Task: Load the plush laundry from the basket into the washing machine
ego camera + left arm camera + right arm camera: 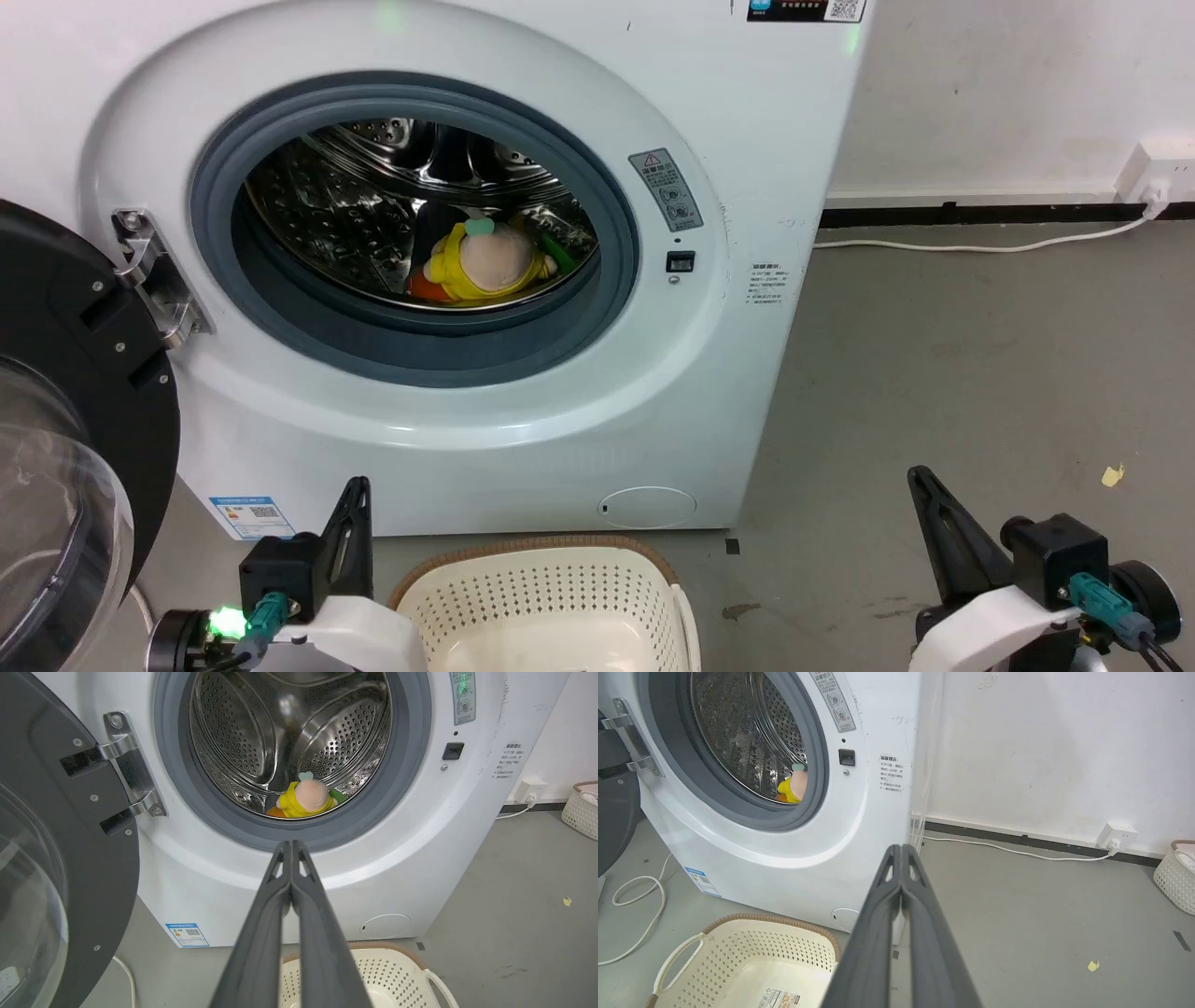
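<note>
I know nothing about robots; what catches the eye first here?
A bright yellow-and-pink plush toy lies inside the steel drum of the open washing machine. Below, a cream basket sits on the floor between the left end effector and right end effector, both shut.

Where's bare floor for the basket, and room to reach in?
Bare floor right of the washer, up to the wall cable. The drum is free above and left of the plush. Crowded: basket before the washer, open door at left.
</note>
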Motion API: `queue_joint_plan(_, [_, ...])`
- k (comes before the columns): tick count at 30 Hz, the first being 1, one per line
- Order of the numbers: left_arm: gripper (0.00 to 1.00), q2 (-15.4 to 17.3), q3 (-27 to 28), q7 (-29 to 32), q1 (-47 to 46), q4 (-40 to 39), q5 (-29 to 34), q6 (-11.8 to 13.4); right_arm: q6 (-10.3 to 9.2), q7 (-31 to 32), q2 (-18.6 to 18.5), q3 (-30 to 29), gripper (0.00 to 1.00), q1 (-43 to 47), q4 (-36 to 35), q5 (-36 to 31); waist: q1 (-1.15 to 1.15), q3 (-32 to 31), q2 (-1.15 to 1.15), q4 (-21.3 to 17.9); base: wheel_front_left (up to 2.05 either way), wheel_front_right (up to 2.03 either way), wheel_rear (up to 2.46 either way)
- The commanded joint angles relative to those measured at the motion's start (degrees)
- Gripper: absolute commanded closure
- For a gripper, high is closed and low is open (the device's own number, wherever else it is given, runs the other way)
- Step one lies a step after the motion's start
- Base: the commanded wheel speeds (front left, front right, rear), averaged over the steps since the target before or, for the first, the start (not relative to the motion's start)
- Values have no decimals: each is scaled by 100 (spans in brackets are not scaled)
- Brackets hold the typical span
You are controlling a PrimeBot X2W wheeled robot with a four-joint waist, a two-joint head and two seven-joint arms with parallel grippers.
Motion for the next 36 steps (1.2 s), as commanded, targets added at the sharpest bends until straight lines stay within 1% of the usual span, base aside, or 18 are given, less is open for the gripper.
queue_joint_plan(1, [100,-30,31,33,-90,-50,77,-39,3,30,0,-14,100,-64,-45,-42,0,0,0,-2,0,0,0])
queue_joint_plan(12, [100,-74,82,153,-113,-142,198,-83,3,151,0,-21,100,-80,-75,-92,0,-2,0,-20,0,0,0])
queue_joint_plan(36, [100,-74,82,153,-113,-142,198,-83,3,151,0,-21,100,-80,-75,-92,0,-2,0,-20,0,0,0])
